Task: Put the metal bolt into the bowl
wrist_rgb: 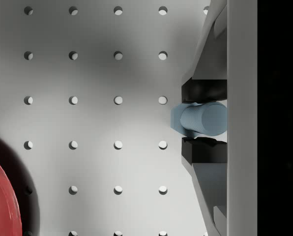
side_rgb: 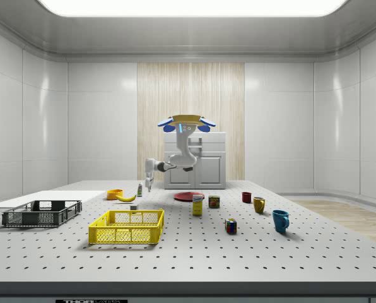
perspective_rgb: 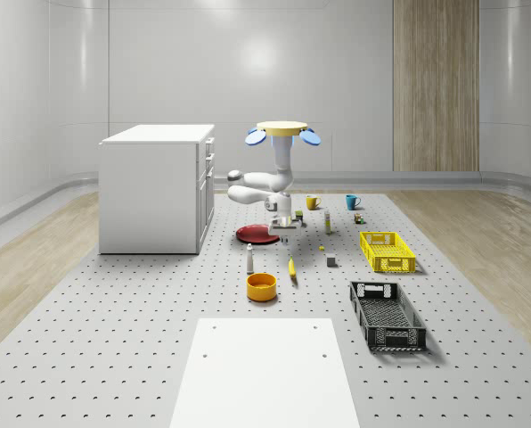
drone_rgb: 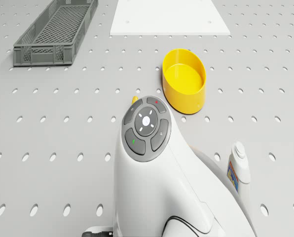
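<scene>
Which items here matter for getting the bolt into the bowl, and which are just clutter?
Job: metal bolt clamped in the gripper; orange-yellow bowl.

Clutter: red plate, banana, yellow crate, black crate, mugs, bottle.

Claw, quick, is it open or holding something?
Claw: closed on the metal bolt, held above the table while the drone hovers beside the red plate.
</scene>
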Robot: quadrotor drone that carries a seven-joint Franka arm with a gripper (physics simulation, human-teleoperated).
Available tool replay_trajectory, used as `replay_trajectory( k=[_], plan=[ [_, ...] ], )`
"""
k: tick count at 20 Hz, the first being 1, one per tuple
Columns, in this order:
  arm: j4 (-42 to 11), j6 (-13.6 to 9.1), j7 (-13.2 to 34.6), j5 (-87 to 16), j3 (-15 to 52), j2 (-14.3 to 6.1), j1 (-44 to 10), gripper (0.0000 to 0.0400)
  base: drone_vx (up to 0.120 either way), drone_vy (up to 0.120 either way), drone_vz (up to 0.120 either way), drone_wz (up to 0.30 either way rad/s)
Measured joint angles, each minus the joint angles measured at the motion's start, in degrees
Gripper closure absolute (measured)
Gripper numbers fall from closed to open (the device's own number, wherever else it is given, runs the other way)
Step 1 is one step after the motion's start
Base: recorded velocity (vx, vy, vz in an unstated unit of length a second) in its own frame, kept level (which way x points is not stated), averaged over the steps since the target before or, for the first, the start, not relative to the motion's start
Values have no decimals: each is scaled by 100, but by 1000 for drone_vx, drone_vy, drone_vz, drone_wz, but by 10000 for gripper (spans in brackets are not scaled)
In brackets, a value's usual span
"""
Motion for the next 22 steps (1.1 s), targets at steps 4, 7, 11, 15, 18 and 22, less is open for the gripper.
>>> replay_trajectory(
  k=[4, 7, 11, 15, 18, 22],
  plan=[
    [1, 19, 4, 9, 3, -20, -6, 300, 120, -40, 0, 0],
    [2, 33, 7, 15, 6, -35, -10, 300, 120, -67, 0, 0],
    [3, 50, 11, 22, 8, -54, -15, 300, 120, -70, 0, 0],
    [3, 66, 15, 30, 11, -71, -19, 300, 120, -60, 0, 0],
    [4, 78, 18, 35, 13, -83, -23, 300, 120, -93, 0, 0],
    [5, 93, 21, 41, 15, -99, -27, 300, 120, -80, 0, 0]
  ],
)
